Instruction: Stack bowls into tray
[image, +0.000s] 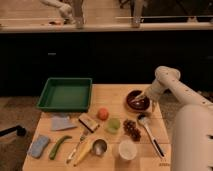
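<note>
A dark maroon bowl (135, 101) sits upright at the right back of the wooden table (107, 92). My gripper (145, 98) is down at this bowl's right rim, at the end of the white arm (175, 90) that reaches in from the right. The green tray (65, 94) lies at the table's back left with nothing in it, well apart from the gripper. A small orange round thing (103, 114) rests between tray and bowl; it is a fruit, not a bowl.
In front of the bowl lie dark grapes (132, 129) and a long spoon (148, 132). A white cup (126, 148), steel cup (99, 146), banana (82, 151), green vegetable (57, 147), blue sponge (39, 146) and brown box (88, 121) crowd the front.
</note>
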